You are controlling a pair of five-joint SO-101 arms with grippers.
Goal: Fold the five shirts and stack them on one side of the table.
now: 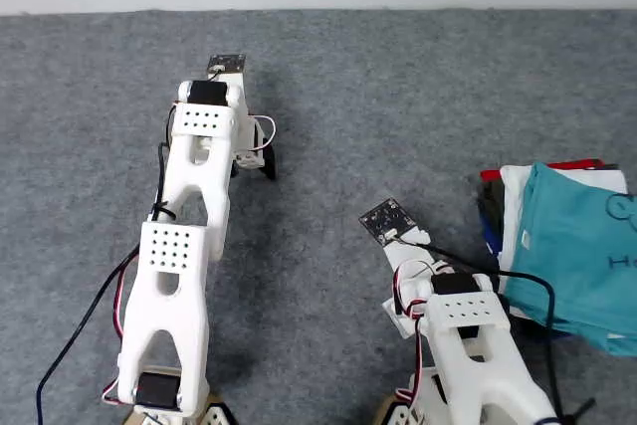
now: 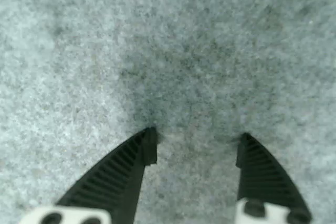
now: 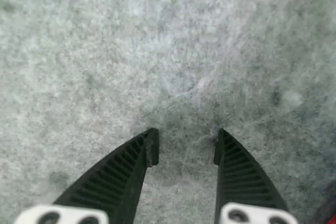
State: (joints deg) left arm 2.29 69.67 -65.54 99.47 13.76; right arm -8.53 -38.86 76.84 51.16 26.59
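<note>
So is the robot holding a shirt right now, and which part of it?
Nothing is held. The left gripper and the right gripper are both open above the grey table, and the stack of shirts lies off to one side.

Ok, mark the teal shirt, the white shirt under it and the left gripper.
teal shirt [image 1: 577, 246], high view, middle of its top face.
white shirt [image 1: 513, 216], high view, strip beside the teal one.
left gripper [image 2: 197, 148], left wrist view, midway between its fingertips.
</note>
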